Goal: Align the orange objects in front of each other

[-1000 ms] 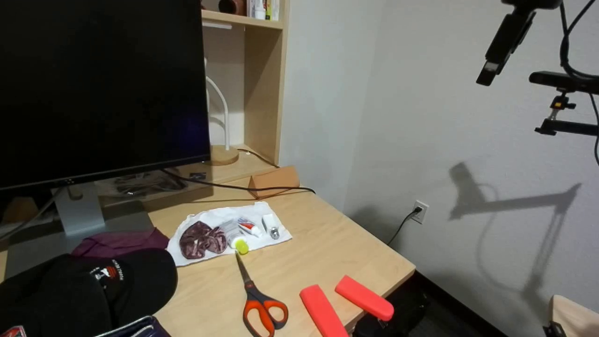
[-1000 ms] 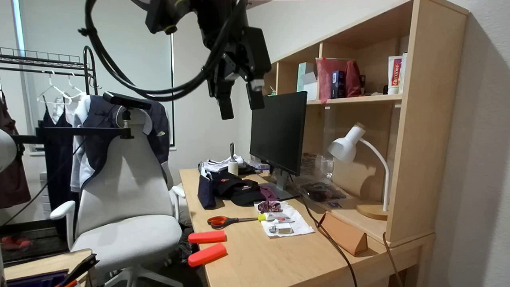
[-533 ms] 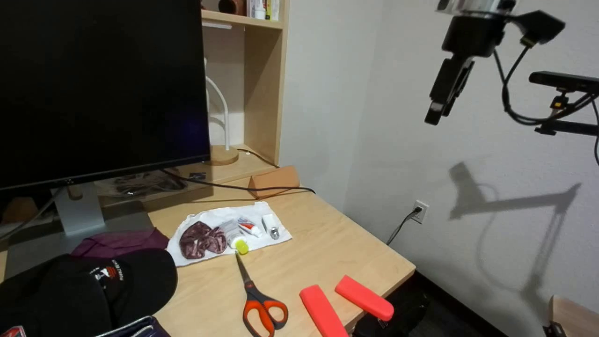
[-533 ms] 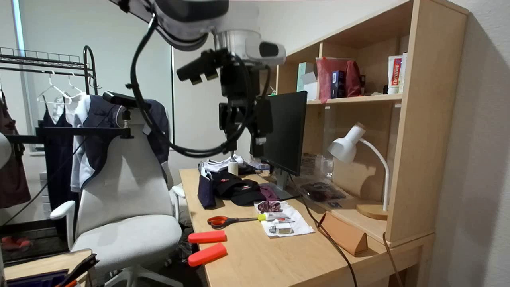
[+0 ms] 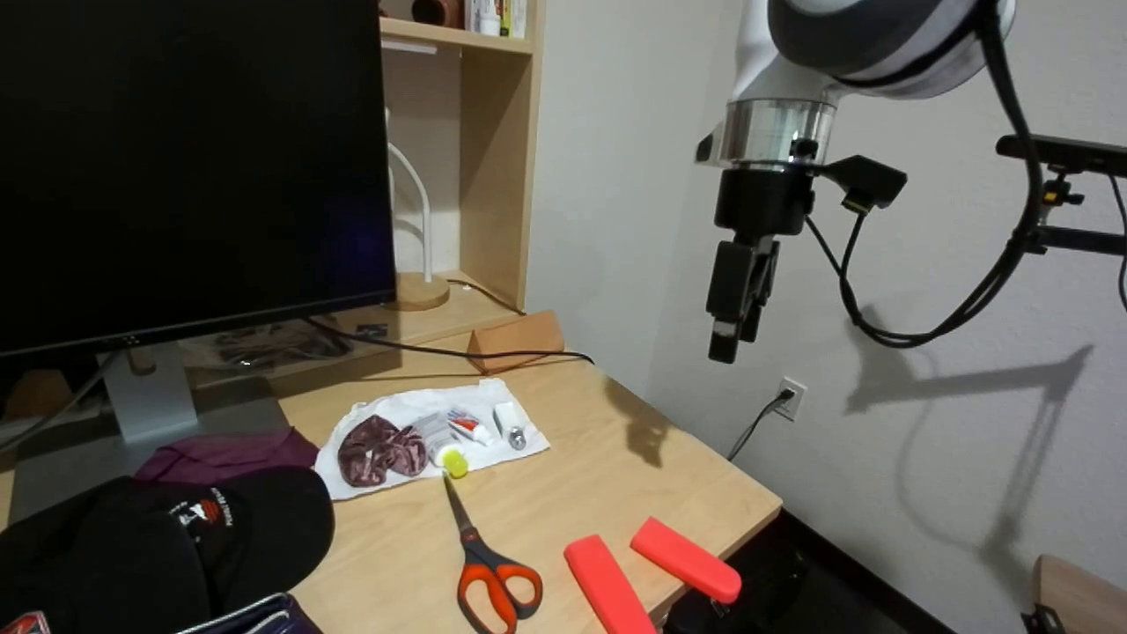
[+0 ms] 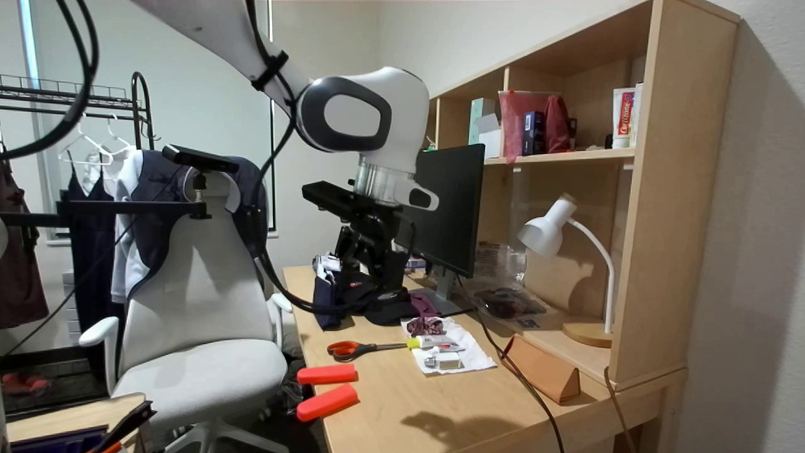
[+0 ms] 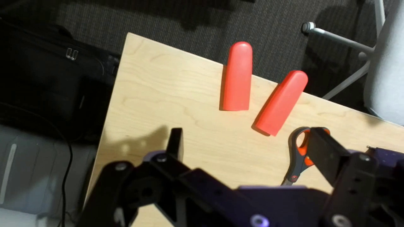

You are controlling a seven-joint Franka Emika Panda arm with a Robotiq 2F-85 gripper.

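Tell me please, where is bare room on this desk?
Bare: one patch between paper towel, orange blocks and tan case; a smaller one between scissors and black cap. Crowded: the paper towel, holding tubes and scrunchie.

I look down on a pale wooden desk (image 7: 189, 94); an orange block (image 7: 238, 78) and a second orange block (image 7: 282, 102) lie on it, splayed and apart, their rounded ends jutting past its edge; near them I see scissors (image 5: 480, 553), blades pointing to a white sheet (image 5: 471, 401); I find a tan case (image 5: 519, 335), a black cap (image 5: 167, 555), a navy pouch (image 6: 324, 292) and a monitor stand (image 5: 158, 409).
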